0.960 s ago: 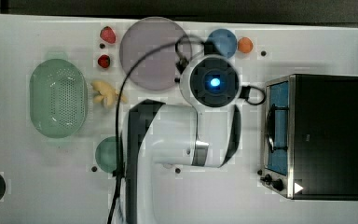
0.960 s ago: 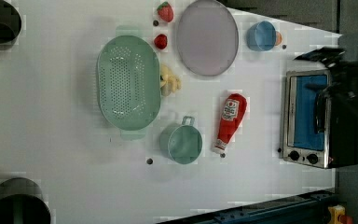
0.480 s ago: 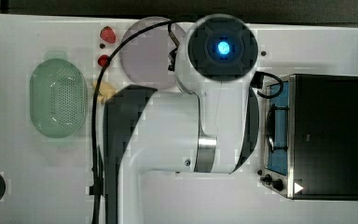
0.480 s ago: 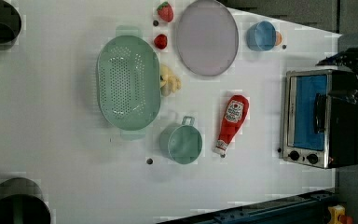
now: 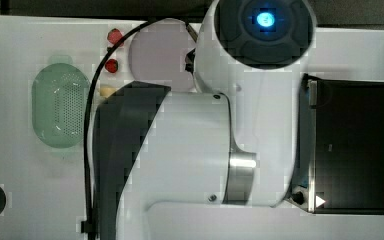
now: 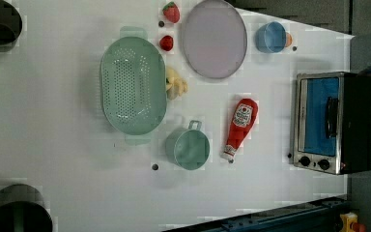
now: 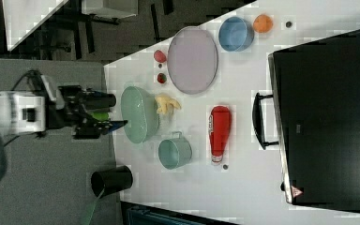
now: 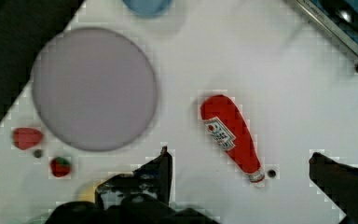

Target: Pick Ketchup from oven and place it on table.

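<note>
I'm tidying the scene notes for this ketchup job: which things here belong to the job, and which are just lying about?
Job:
- Ketchup, lying on the table
- oven, door shut
- gripper, open, above the table

Lying about:
- green colander
- green mug
- grey plate
- blue bowl
- two strawberries

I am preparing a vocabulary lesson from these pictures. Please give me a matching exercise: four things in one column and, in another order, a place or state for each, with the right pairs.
Things:
1. slim red plastic ketchup bottle
2. boxy black toaster oven
3. round pale purple plate
4. small mint green cup with a handle

Places or states:
A. glass door closed
B. lying on its side on the white table
C. next to two red strawberries
D. between the green colander and the bottle

Pairs: 1-B, 2-A, 3-C, 4-D
</note>
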Controlling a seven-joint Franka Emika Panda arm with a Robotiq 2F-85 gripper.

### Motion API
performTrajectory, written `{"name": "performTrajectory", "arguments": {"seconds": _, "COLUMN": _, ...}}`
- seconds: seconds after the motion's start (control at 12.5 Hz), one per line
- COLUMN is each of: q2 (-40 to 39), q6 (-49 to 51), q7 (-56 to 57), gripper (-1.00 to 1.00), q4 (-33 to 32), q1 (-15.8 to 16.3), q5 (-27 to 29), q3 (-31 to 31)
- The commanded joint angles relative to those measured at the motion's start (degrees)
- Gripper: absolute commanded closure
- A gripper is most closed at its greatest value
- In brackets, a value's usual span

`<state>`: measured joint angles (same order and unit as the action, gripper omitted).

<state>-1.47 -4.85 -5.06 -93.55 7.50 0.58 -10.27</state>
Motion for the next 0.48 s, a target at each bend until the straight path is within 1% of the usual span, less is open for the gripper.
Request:
{"name": "performTrajectory", "arguments": {"seconds": 0.08, "q2": 0.19, "q6": 6.22, "q7": -2.52, "gripper": -1.0, "q4": 3.08, "q1": 0.0, "q5": -1.58, "q3": -0.16}}
{"name": "performTrajectory", "arguments": {"seconds": 0.48, "q2": -0.03, "q6": 6.23, "q7": -2.52, "gripper": -1.0, "q4": 3.05, "q1": 0.01, "q5": -1.58, "q3": -0.13}}
